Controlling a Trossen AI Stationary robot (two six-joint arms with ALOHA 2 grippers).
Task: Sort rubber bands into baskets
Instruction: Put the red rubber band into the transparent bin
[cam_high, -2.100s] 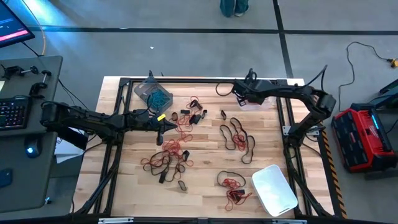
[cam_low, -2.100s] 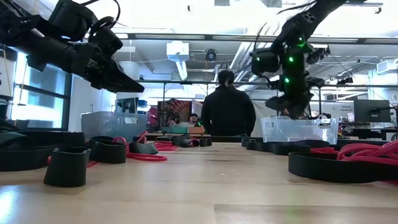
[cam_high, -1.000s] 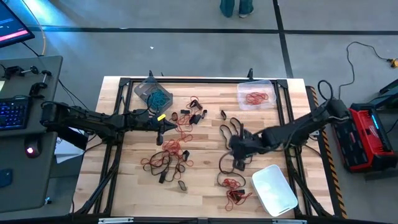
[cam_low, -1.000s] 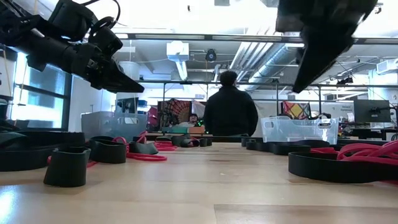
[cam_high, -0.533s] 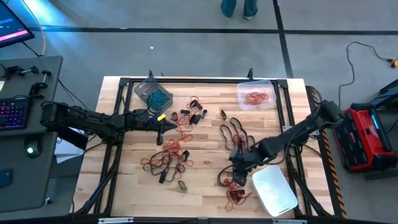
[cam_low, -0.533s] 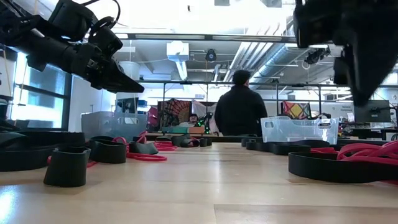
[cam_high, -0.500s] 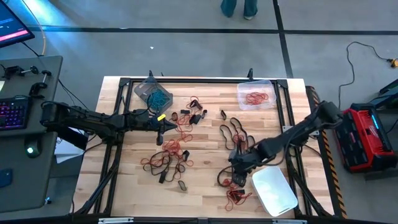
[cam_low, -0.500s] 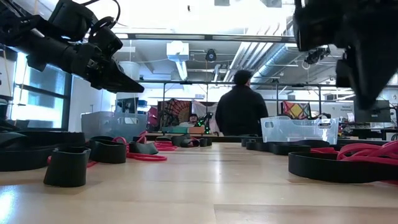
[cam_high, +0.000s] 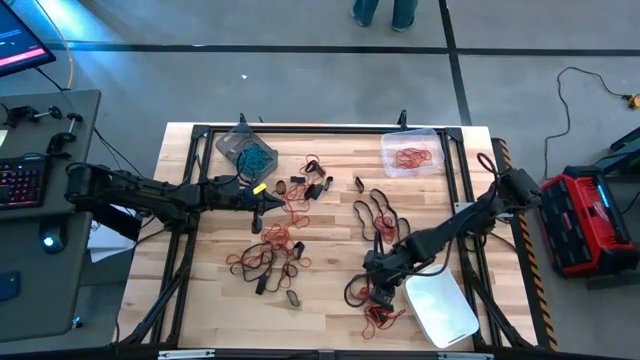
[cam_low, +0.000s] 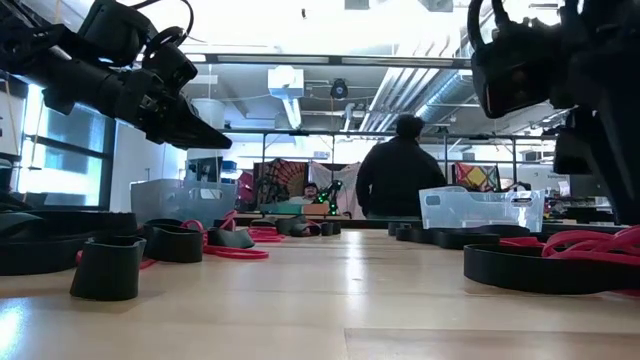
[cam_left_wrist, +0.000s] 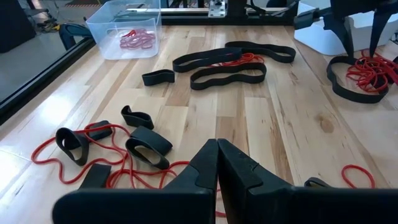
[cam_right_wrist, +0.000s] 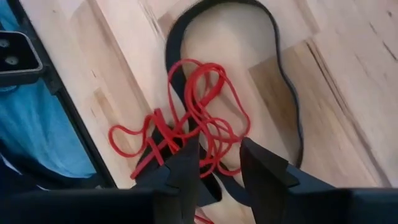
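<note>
Right gripper (cam_right_wrist: 214, 163) hangs with fingers parted over a tangle of thin red rubber bands (cam_right_wrist: 193, 118) inside a black band loop (cam_high: 360, 290) on the pale wooden table (cam_high: 330, 230), beside the whitish plastic basket (cam_high: 441, 306). Left gripper (cam_left_wrist: 217, 163), pressed together, waits mid-table. A person (cam_low: 399, 170) stands behind.

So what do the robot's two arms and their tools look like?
Both arms are dark, slim and jointed, with black cables looped along them. The left tool has two black, wedge-shaped fingers tapering to a point. The right tool has matching matte black fingers. A yellow tag marks the left arm.
</note>
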